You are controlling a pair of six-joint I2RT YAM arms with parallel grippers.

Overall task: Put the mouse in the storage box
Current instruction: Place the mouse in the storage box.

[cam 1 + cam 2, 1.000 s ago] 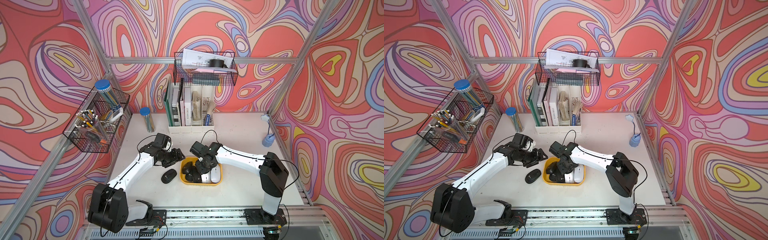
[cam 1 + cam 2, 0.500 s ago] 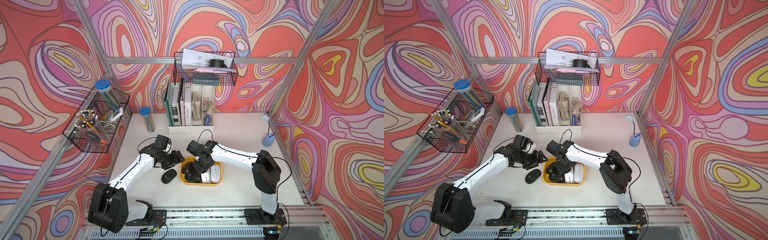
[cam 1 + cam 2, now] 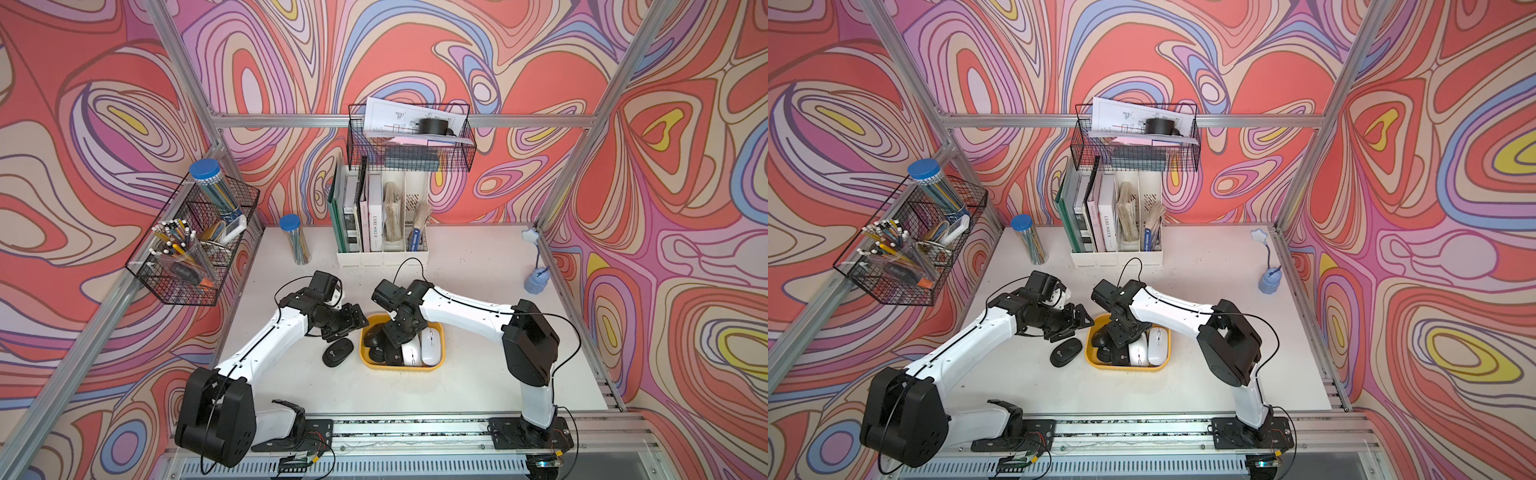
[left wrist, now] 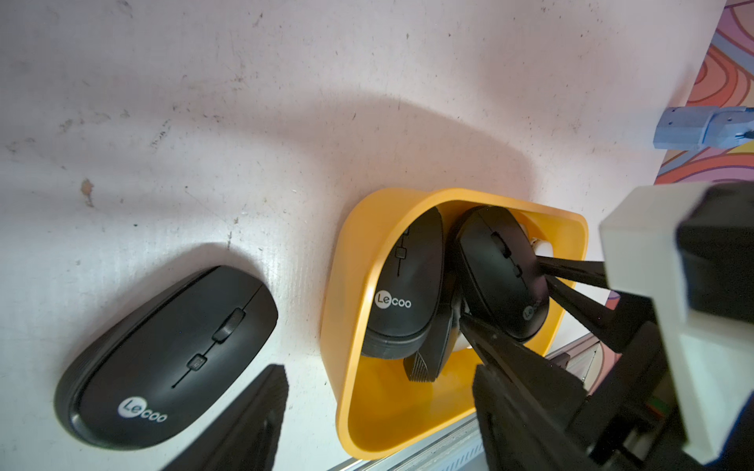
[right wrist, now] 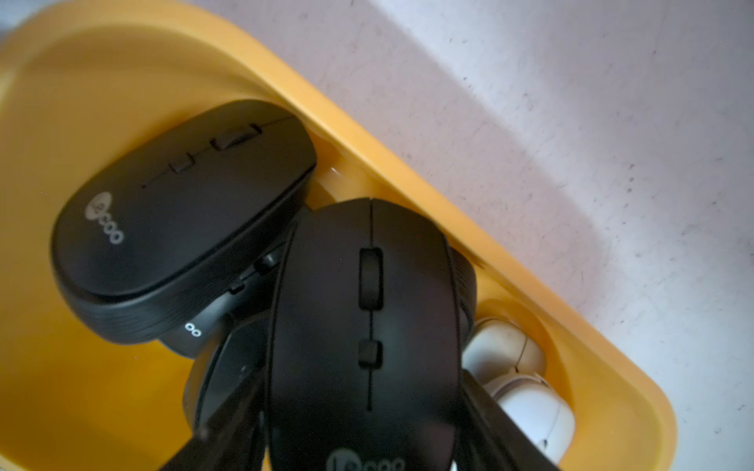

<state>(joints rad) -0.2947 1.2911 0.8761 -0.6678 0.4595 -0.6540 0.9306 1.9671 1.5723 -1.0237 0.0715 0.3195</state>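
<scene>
A black mouse (image 5: 363,306) lies tilted on other mice inside the yellow storage box (image 3: 399,368), between the fingers of my right gripper (image 5: 363,407). The fingers sit close along both its sides. Black on black hides whether they touch. Other black mice (image 5: 183,212) and two white mice (image 3: 430,347) also lie in the storage box (image 5: 408,171). A further black mouse (image 3: 337,352) rests on the table just left of the box. My left gripper (image 3: 349,322) hangs open and empty above that mouse (image 4: 171,359), near the box's left wall (image 4: 351,285).
A white file holder (image 3: 382,241) with books stands at the back. A blue-lidded tube (image 3: 293,239) stands to its left and a small blue lamp (image 3: 536,278) at the right edge. Wire baskets hang on the left wall (image 3: 195,249) and the back wall (image 3: 409,137). The rail (image 3: 415,428) runs along the front.
My right wrist has shifted slightly left over the box, its fingers still round the black mouse. My left gripper has crept a little forward toward the loose mouse.
</scene>
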